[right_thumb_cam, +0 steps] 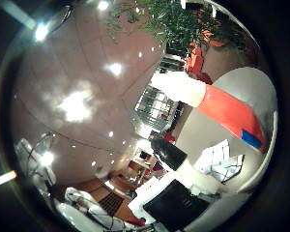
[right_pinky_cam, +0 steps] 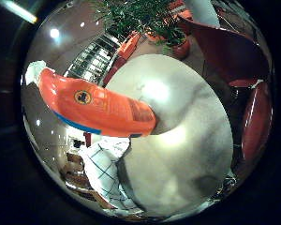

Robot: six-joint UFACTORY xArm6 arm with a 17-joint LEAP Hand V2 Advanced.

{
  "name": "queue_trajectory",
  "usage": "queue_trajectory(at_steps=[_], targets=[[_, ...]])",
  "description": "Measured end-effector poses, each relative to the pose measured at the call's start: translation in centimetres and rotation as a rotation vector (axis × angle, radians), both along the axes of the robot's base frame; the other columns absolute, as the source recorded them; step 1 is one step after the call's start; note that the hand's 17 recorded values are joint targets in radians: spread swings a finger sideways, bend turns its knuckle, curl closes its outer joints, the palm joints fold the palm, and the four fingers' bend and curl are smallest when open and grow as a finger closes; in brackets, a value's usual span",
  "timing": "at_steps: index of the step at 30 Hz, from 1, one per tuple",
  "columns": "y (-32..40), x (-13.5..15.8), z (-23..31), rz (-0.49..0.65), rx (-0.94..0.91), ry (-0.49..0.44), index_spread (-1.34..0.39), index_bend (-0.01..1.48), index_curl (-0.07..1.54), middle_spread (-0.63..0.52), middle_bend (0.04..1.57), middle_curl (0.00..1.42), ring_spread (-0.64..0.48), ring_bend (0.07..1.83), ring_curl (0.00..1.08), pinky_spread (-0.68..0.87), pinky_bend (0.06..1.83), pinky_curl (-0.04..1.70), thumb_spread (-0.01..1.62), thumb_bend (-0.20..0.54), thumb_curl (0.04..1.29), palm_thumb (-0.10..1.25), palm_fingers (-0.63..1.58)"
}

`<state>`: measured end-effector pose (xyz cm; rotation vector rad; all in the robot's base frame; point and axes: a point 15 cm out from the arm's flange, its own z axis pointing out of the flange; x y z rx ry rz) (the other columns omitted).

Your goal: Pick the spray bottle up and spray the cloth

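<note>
The orange spray bottle [right_pinky_cam: 100, 110] fills the view close to the palm, standing upright on the round white table [right_pinky_cam: 187, 140], the hand's [right_thumb_cam: 176, 162] black-and-white finger showing, though its grip cannot be told, with the checked cloth [right_pinky_cam: 105, 171] lying at the table's edge beside open floor.

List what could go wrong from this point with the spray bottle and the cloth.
1. The orange spray bottle stands close to the palm on the round white table; a clumsy close of the hand could tip it over.
2. The checked cloth lies at the table's edge, so a nudge might push it off.
</note>
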<state>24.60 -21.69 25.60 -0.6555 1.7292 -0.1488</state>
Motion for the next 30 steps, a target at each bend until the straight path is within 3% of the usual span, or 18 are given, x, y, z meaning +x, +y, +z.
queue_trajectory(at_steps=[12, 24, 27, 30], targets=[[0.8, 2.9, -2.1, 0.058, -0.025, 0.081, -0.11, 0.15, 0.28, 0.16, 0.36, 0.38, 0.19, 0.62, 0.28, 0.41, 0.52, 0.26, 1.04, -0.024, 0.34, 0.64, 0.18], [3.0, 7.2, -1.2, 0.123, -0.053, 0.075, -0.11, 0.17, 0.30, 0.09, 0.43, 0.39, 0.17, 0.65, 0.28, 0.40, 0.47, 0.24, 1.04, -0.022, 0.35, 0.65, 0.28], [3.9, 8.4, -1.1, 0.139, -0.049, 0.072, -0.14, 0.18, 0.31, 0.03, 0.48, 0.41, 0.08, 0.73, 0.29, 0.35, 0.49, 0.23, 1.04, -0.016, 0.36, 0.68, 0.48], [5.3, 9.4, -1.3, 0.169, -0.032, 0.074, -0.21, 0.19, 0.33, -0.07, 0.60, 0.46, -0.08, 0.87, 0.33, 0.15, 0.62, 0.24, 1.05, 0.014, 0.39, 0.83, 0.81]])
